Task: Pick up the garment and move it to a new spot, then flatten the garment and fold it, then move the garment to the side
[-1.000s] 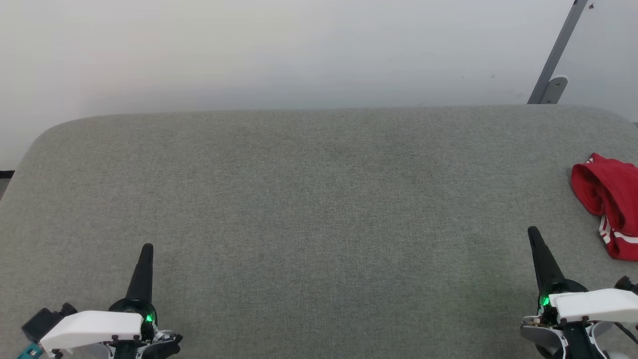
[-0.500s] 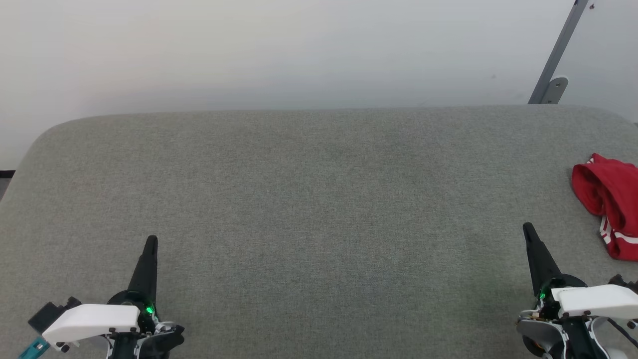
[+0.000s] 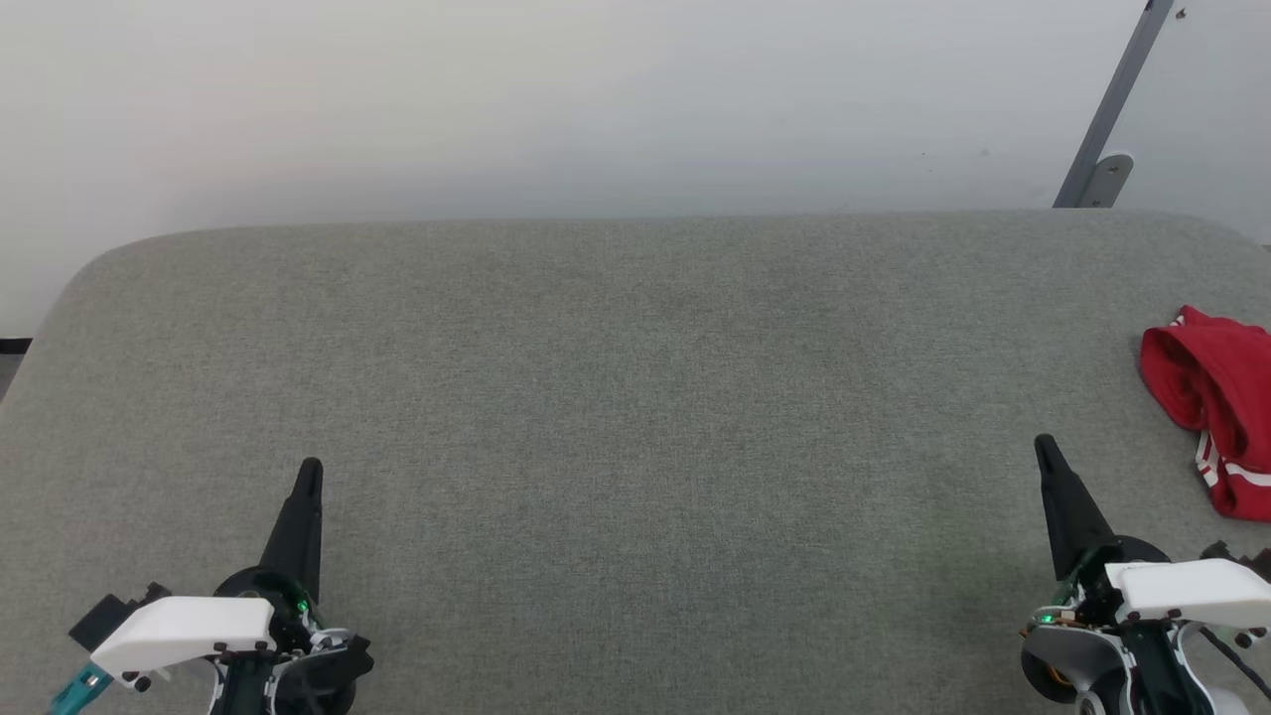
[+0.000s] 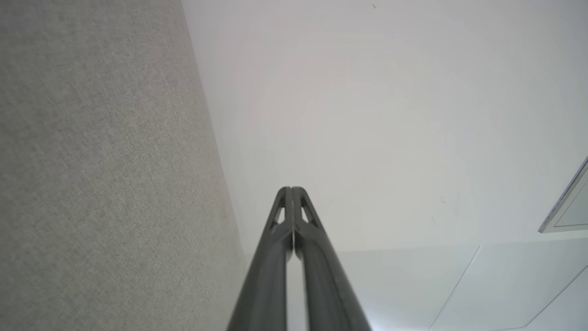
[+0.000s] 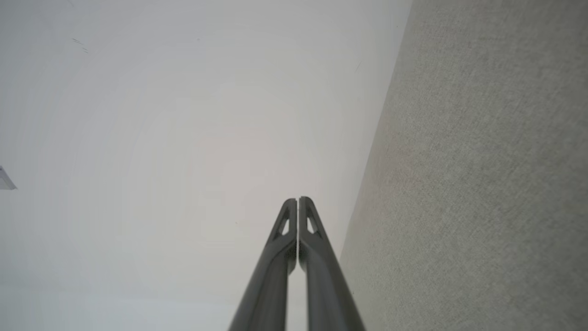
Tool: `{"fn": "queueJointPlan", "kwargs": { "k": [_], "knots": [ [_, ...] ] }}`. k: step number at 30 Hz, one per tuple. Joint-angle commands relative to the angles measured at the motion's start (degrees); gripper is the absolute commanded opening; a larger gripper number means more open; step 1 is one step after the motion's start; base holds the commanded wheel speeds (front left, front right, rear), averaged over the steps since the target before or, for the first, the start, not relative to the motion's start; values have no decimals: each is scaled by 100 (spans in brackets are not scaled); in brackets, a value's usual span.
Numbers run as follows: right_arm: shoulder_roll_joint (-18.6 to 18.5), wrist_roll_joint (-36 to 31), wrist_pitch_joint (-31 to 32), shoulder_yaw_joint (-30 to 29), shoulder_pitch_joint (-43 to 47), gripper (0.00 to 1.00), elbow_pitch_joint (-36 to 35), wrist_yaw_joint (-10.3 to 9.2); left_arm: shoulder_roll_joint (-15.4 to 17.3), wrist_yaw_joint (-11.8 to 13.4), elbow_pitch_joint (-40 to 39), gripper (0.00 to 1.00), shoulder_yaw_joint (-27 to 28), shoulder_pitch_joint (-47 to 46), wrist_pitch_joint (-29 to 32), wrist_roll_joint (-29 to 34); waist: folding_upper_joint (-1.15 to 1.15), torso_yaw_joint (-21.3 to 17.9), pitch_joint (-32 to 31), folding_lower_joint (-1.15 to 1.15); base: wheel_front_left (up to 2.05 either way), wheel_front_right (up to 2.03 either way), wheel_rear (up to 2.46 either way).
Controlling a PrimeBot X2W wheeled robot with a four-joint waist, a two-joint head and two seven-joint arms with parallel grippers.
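Observation:
The garment (image 3: 1216, 397), red with red-white striped trim, lies bunched at the right edge of the grey table (image 3: 635, 397), partly cut off by the picture's border. My right gripper (image 3: 1044, 449) is at the lower right, shut and empty, a short way left of and nearer than the garment. At the lower left my left gripper (image 3: 311, 469) is shut too, holding nothing, far from the garment. In the left wrist view the left gripper (image 4: 291, 189) shows its fingers pressed together; the right gripper (image 5: 297, 200) looks the same in the right wrist view.
A pale wall rises behind the table's rounded far edge (image 3: 635, 220). A grey metal bar with a bracket (image 3: 1102, 149) leans at the far right. The felt-covered tabletop stretches wide between the two grippers.
Both grippers have crept forward over the table, fingertips a little farther up the head view. The garment has not moved.

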Motion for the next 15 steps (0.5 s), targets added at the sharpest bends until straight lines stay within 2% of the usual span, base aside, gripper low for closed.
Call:
{"fn": "queueJointPlan", "kwargs": {
  "k": [1, 15],
  "knots": [
    [27, 110, 33, 0, -97, 0, 34, 2, 2, -18, 11, 0, -10, -100, 52, -153, 0, 1, 0, 0, 0, 0, 0],
    [42, 166, 62, -17, -95, 0, 44, 2, 3, -18, 22, 0, -13, -110, 62, -198, 0, 2, 0, 0, 0, 0, 0]
  ]
}}
